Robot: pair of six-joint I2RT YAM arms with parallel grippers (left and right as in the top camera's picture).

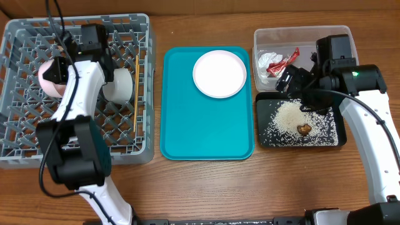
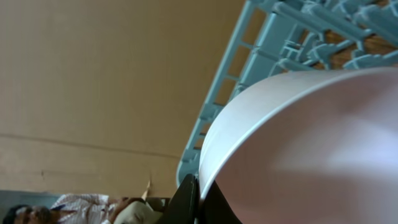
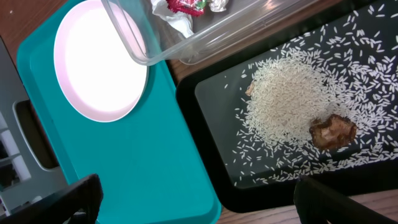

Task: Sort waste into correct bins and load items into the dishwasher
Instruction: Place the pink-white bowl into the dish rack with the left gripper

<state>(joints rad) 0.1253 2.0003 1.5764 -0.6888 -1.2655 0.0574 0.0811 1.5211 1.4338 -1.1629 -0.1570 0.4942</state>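
My left gripper (image 1: 58, 70) is shut on the rim of a small pink dish (image 1: 46, 78) and holds it on edge over the left part of the grey dish rack (image 1: 25, 134). The dish (image 2: 311, 143) fills the lower right of the left wrist view, pinched between the fingers (image 2: 200, 199). A pale bowl or cup (image 1: 119, 84) and wooden chopsticks (image 1: 136, 94) lie in the rack. The pink plate (image 1: 219, 73) sits on the teal tray (image 1: 206, 134). My right gripper (image 1: 294, 80) is open and empty above the black tray (image 1: 340, 134), which holds rice (image 1: 289, 115) and a brown chunk (image 1: 304, 129). The wrapper (image 1: 278, 62) lies in the clear tub (image 1: 325, 34).
In the right wrist view my open fingers (image 3: 205, 205) straddle the gap between the teal tray (image 3: 143, 162) and the black tray (image 3: 205, 118), with the plate (image 3: 99, 62), tub (image 3: 186, 46), rice (image 3: 286, 93) and chunk (image 3: 333, 130) beyond. Bare wooden table surrounds the trays.
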